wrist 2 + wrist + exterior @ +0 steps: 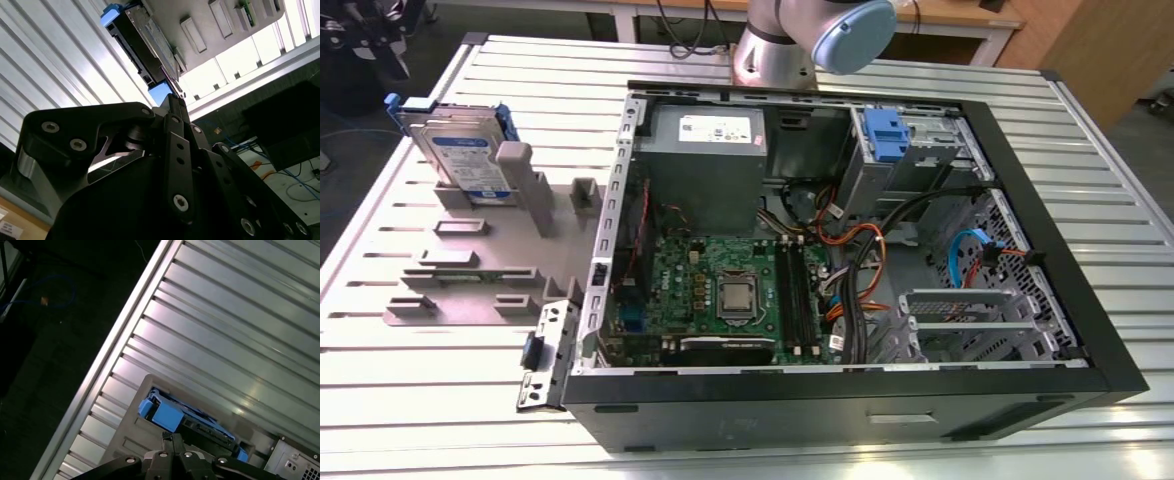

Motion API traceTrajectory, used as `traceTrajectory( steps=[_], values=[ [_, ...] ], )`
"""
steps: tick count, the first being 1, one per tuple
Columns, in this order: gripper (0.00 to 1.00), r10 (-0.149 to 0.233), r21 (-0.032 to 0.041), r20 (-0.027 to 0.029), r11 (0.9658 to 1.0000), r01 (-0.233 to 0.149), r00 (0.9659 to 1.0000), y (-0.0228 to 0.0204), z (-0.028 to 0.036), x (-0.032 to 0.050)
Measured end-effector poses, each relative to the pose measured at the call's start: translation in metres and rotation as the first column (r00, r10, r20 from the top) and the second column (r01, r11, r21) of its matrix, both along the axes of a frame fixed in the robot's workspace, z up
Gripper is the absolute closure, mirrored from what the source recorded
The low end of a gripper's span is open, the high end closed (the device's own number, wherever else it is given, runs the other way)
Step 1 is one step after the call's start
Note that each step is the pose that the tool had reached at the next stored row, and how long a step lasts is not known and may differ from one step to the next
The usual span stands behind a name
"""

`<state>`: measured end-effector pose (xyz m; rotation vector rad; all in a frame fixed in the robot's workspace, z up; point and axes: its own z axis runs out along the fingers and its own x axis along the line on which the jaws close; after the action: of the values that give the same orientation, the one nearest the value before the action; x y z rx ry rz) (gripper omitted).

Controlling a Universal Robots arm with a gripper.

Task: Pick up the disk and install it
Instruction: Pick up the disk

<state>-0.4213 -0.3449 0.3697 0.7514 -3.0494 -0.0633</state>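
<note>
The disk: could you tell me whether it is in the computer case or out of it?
Out: the disk stands on edge in the grey holder, at the exterior view's left of the computer case.

Perhaps two disks (460,160), one computer case (854,405).

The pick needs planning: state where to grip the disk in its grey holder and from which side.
Grip the disk across its thickness at the free upper edge, coming down from above. It stands on edge in the grey holder, lower edge seated and a grey post by one face, so the top is probably the most open part; its flat faces suit a squeeze.
</note>
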Motion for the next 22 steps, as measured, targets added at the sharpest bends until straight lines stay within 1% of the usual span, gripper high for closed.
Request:
traceTrajectory(
  steps=[5, 11, 17, 22],
  values=[
    [0.89, 0.029, -0.0002, 0.0, 0.9996, -0.029, 0.9996, 0.0, -0.0001, 0.0],
    [0.89, 0.064, -0.0004, 0.0, 0.998, -0.064, 0.998, 0.0, -0.0001, 0.0],
    [0.89, 0.098, -0.0005, 0.0, 0.9952, -0.098, 0.9952, 0.0, -0.0001, 0.0],
    [0.89, 0.126, -0.0006, 0.0, 0.992, -0.126, 0.992, 0.0, -0.0002, 0.0]
  ],
)
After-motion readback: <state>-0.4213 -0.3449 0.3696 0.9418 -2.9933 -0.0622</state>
